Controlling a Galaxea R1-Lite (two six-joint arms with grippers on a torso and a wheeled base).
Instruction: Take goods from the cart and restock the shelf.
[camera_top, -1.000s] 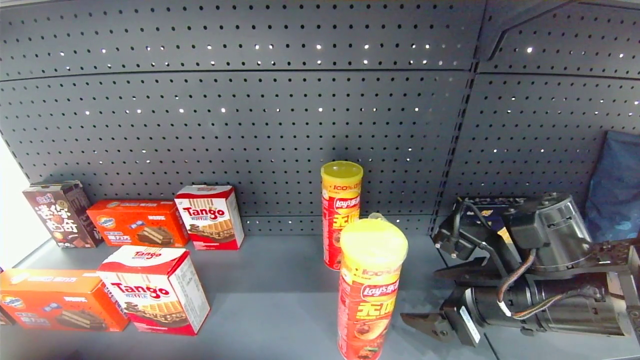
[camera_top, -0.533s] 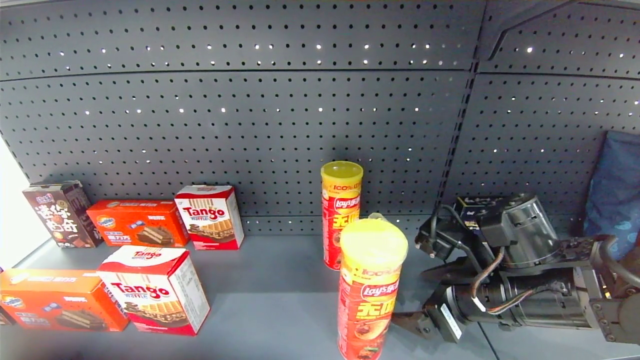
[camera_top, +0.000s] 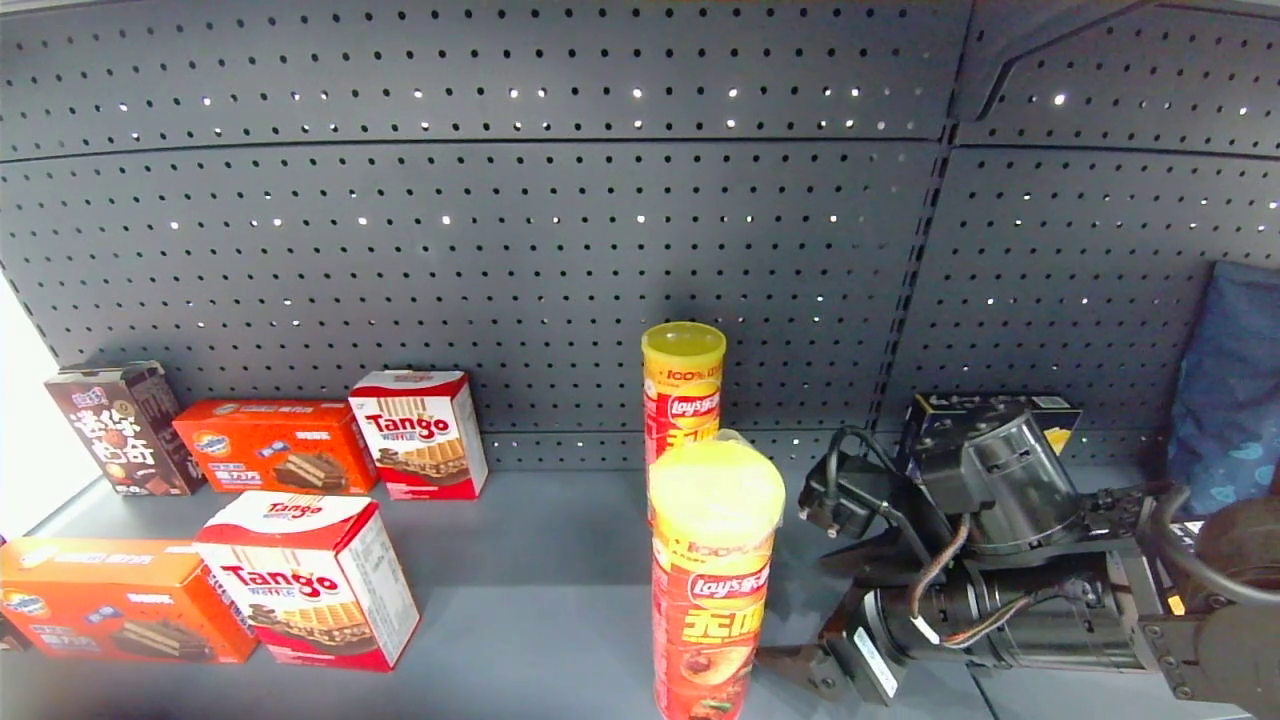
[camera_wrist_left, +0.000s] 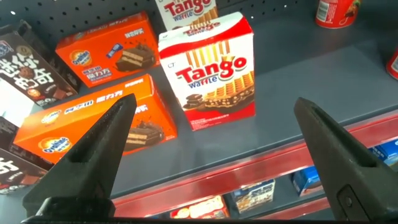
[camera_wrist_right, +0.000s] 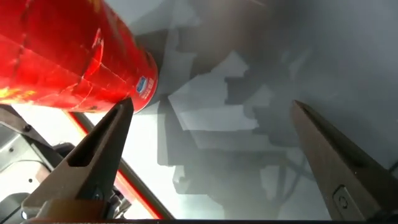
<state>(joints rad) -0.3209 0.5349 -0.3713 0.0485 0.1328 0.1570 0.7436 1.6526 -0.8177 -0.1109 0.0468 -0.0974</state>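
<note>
1. Since a second ago the right arm has swung to the left along the shelf (camera_top: 560, 600). The front chip can (camera_top: 712, 590) has slid left with it, so in the head view it is now overlapping the rear chip can (camera_top: 683, 400).
2. I am seeing the right gripper (camera_wrist_right: 210, 112) spread wide with nothing between its fingers. One fingertip is sitting against the front can low down, near its base. The can is standing upright near the shelf's front edge.
3. The left gripper (camera_wrist_left: 214, 101) is also hanging wide apart and empty, in front of the wafer box (camera_wrist_left: 214, 68) and the orange box (camera_wrist_left: 93, 121).
4. I am judging this as a nudge to line the front can up with the rear one. I am planning to keep the contact low and the push slow, since a tall, narrow tube tips easily if it is pushed higher up.
5. I am also minding the front lip, because a push angled outward could send the can off the shelf.
6. The can is looking like a glossy, rigid tube with a yellow plastic lid, so I expect it to slide readily on the smooth grey painted shelf. The boxes are flat-faced cardboard, and the back panel (camera_top: 500, 250) is perforated metal.
</note>
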